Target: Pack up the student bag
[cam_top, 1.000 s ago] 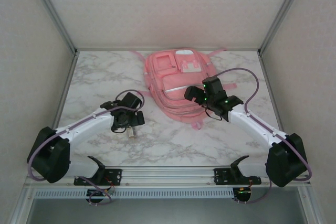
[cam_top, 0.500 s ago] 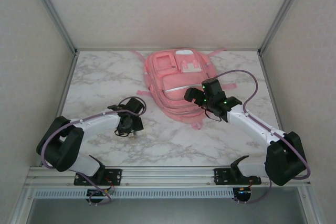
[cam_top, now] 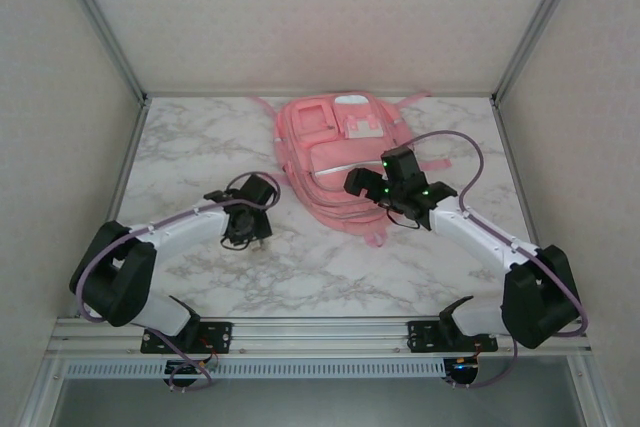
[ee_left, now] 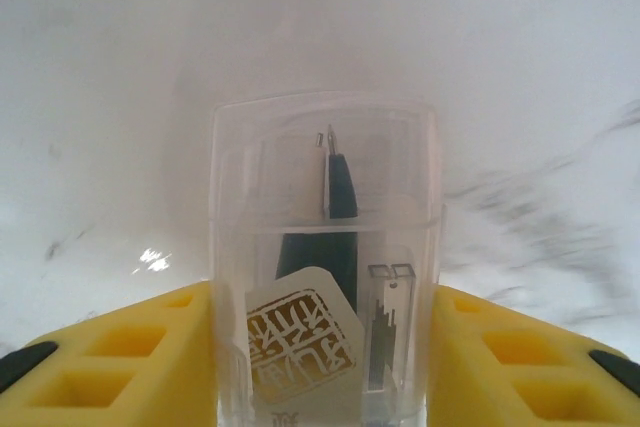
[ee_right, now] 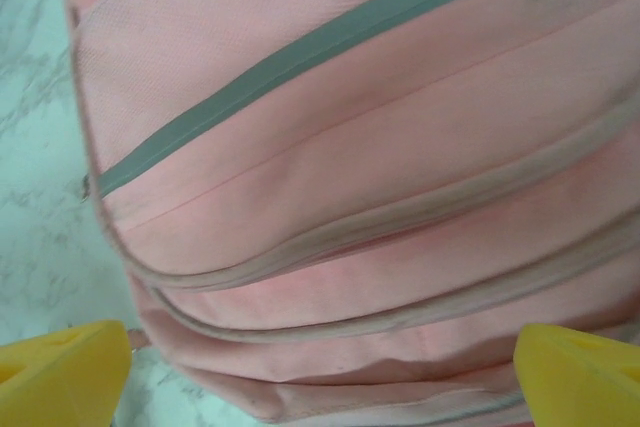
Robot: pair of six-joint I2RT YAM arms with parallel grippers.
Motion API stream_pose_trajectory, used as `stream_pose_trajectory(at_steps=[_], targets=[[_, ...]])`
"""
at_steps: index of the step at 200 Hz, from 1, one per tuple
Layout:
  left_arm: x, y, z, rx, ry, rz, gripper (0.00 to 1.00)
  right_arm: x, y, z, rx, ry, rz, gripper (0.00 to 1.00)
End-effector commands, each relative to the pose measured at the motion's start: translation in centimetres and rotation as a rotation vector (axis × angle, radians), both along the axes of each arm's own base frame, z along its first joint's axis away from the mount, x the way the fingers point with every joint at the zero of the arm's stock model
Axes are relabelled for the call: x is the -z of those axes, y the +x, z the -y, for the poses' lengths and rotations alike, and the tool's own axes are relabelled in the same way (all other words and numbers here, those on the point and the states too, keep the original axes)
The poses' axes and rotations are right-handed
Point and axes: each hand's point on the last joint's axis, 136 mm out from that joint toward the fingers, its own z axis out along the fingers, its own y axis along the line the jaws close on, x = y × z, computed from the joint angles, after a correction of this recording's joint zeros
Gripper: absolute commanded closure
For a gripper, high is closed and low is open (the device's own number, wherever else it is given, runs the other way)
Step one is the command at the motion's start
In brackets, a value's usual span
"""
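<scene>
Toward the back of the worktop (cam_top: 190,137), a little right of its middle, found the student bag (cam_top: 325,142) lying flat with its pocketed front facing up and pink straps trailing onto the surface at either side. Noted a white marble pattern with grey veins across the whole top. Saw pale, finely textured panels (cam_top: 320,17) closing off the back and both sides, aluminium posts (cam_top: 100,22) running up the corners, and a metal rail (cam_top: 320,329) along the near edge carrying both arm bases.

Found the left end effector (cam_top: 255,237) low over bare marble, left of the bag and well apart from it. Saw its yellow pads (ee_left: 130,347) set flush against both sides of a clear plastic case (ee_left: 322,227), so closed on that case. Made out a dark pen-like piece and a stamped label inside; could not tell more.

Found the right end effector (cam_top: 358,185) above the bag's near right part, spread wide and holding nothing. From its wrist camera, saw yellow fingertips (ee_right: 60,372) at the two lower corners, with pink fabric, a grey trim strip and curved zip seams between them.
</scene>
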Motion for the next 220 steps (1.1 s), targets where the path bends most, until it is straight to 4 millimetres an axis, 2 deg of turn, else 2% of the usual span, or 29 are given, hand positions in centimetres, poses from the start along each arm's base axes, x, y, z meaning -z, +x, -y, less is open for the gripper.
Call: stream_pose_trajectory(at_steps=[1, 20, 38, 74, 89, 107, 110, 120, 159, 220], targets=[[-4.9, 3.1, 1.5, -0.016, -0.098, 0.116, 0.52, -1.9, -0.4, -3.5, -0.162, 0.072, 0.060, 0.01], [-7.9, 5.2, 2.4, -0.045, -0.172, 0.200, 0.52, -2.5, -1.3, -5.7, -0.261, 0.119, 0.089, 0.01], [-9.8, 6.9, 3.4, -0.077, -0.261, 0.251, 0.52, -3.1, -2.4, -7.9, -0.363, 0.172, 0.116, 0.01], [-11.2, 8.4, 6.4, -0.067, -0.421, 0.225, 0.53, -3.9, -4.3, -12.1, -0.519, 0.274, 0.157, 0.07], [-11.5, 8.6, 7.1, -0.076, -0.465, 0.224, 0.53, -4.0, -4.6, -13.6, -0.552, 0.298, 0.169, 0.10], [-12.0, 8.8, 7.6, -0.095, -0.521, 0.238, 0.53, -3.8, -3.8, -14.5, -0.550, 0.318, 0.168, 0.12], [-12.1, 8.8, 7.7, -0.098, -0.530, 0.241, 0.53, -3.7, -4.5, -15.3, -0.570, 0.324, 0.164, 0.12], [-12.3, 8.7, 8.0, -0.104, -0.555, 0.245, 0.53, -3.6, -4.4, -15.9, -0.574, 0.341, 0.163, 0.13], [-12.2, 8.1, 8.9, -0.105, -0.601, 0.235, 0.53, -3.3, -3.7, -17.6, -0.579, 0.385, 0.153, 0.35], [-11.1, 7.5, 9.0, -0.104, -0.599, 0.210, 0.52, -3.1, -3.4, -18.0, -0.571, 0.396, 0.139, 0.75]])
